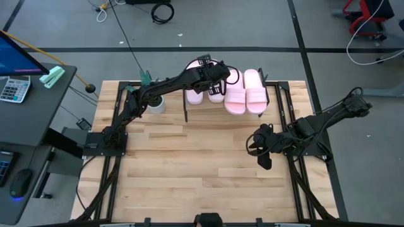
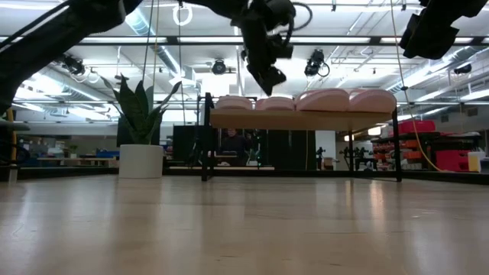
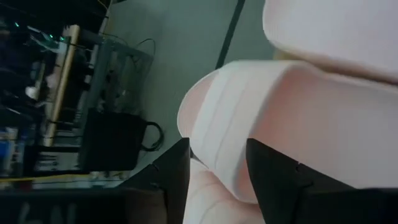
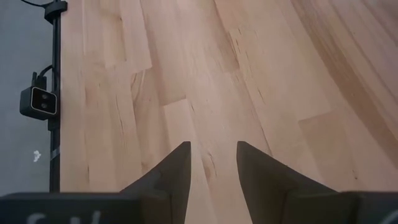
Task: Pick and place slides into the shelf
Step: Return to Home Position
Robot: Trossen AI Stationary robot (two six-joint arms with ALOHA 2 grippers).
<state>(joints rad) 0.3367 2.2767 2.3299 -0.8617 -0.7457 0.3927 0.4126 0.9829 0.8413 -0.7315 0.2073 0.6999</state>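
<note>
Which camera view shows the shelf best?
The low view: the shelf shows side-on, plank top and black legs, under the slides. The high view shows only frame parts beside the slides. The wrist views show no clear part of it.

shelf [image 2: 306,120] top: filled by slides [image 1: 246,91] | back left: blocked by potted plant [image 2: 142,160] | table [image 1: 189,164] front and under-shelf gap: found open

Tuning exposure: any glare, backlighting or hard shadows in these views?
Low view: ceiling lights silhouette the left gripper above the slides on the shelf; the table shows a sheen. High view: even light, soft shadows. Right wrist view: no glare on the table past the right gripper.
</note>
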